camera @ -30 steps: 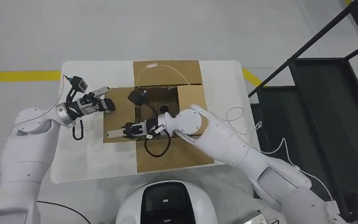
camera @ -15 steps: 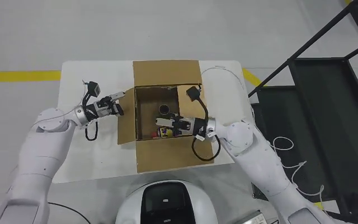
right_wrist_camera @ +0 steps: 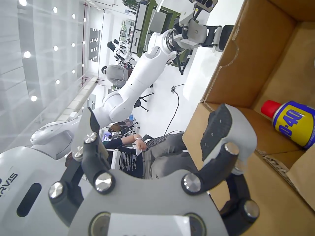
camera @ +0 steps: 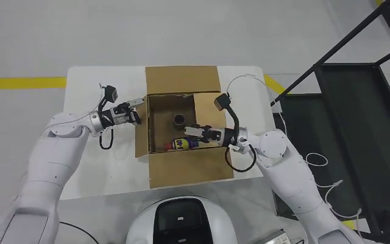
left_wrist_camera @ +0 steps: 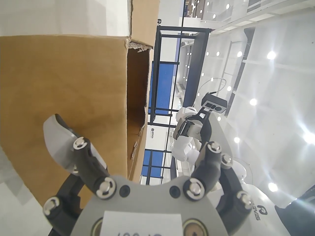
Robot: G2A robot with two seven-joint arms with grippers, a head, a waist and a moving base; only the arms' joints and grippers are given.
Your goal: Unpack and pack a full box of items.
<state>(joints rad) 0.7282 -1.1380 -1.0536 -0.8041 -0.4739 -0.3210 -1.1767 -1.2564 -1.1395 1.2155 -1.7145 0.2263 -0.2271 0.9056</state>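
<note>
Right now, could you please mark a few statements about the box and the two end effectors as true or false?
1. The spray can lies on its side inside the box. True.
2. The right end effector grips the can. False: it is open and empty.
3. The box's flaps are shut. False: they are folded open.
4. The left end effector is at the box's left side. True.

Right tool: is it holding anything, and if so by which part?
Nothing. The right tool is open and empty; the blue-and-yellow spray can with a red cap lies loose inside the brown cardboard box, apart from it.
</note>
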